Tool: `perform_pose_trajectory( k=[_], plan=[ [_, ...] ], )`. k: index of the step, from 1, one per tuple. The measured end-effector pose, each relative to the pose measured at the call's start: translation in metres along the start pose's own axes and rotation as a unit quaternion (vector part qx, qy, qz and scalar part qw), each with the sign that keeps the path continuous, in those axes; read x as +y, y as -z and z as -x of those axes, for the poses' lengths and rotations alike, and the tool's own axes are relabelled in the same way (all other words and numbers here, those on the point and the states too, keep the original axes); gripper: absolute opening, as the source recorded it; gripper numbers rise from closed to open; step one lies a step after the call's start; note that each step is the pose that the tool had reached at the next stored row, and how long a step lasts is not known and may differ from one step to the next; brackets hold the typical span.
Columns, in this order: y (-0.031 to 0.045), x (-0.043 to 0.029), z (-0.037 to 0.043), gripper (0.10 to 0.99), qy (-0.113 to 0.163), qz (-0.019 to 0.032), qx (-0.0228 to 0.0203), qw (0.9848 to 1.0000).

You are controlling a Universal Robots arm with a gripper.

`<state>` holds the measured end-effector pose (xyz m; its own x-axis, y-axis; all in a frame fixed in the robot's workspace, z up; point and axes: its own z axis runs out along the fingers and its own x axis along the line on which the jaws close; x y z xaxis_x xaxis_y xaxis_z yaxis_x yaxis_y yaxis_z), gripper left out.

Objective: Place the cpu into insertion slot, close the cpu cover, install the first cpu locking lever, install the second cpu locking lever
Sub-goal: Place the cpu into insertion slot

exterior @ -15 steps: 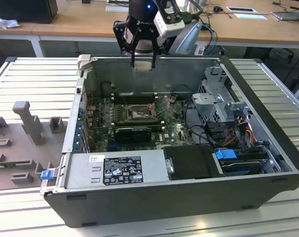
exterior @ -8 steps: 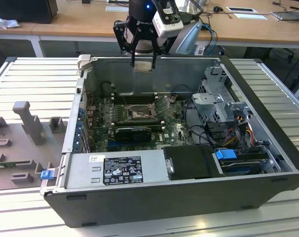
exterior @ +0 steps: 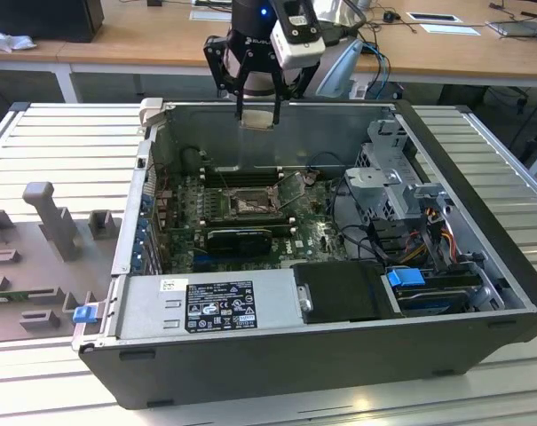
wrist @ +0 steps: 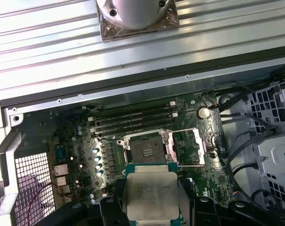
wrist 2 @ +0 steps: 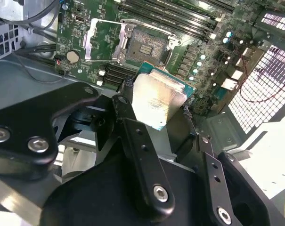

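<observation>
1. The gripper point(exterior: 258, 113) sits in the upper middle of the exterior view. Its fingers point(wrist 2: 133, 134) are drawn in on two opposite edges of the cpu point(wrist 2: 157, 100), which lies flat between them with its pale metal top facing both wrist views. The grip is on thin edges alone, so the chip could probably twist or slip out if the arm jolts.
2. The insertion slot point(wrist: 146, 147) lies bare in the middle of the exterior view, lower in the frame than the gripper and well apart from the chip. The chip's edges look roughly square to the socket in the first wrist view. Any small turn or tilt on the way down would likely land a corner on the contact field and damage it.
3. The cpu cover point(wrist 2: 89, 42) is swung open and lies just beside the slot. A finger that drifts sideways could catch its frame, or knock it shut over the empty socket.
4. The memory slots point(wrist: 133, 120) run along the slot's other side and crowd the descent there.
5. The case point(exterior: 339, 133) has a far wall that rises just below the gripper in the exterior view. Too low a path inward risks clipping its rim.
6. As to pose, the arm hangs with its wrist pointing straight down, above the far edge of the open case.
</observation>
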<state>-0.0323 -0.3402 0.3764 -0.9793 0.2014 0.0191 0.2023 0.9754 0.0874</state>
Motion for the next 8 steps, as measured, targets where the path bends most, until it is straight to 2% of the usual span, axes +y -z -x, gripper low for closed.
perform_pose_trajectory(
  k=[8],
  plan=[
    [-0.0001,0.0000,0.0000,0.529,-0.032,0.0006,-0.0028,0.9995]
  ],
)
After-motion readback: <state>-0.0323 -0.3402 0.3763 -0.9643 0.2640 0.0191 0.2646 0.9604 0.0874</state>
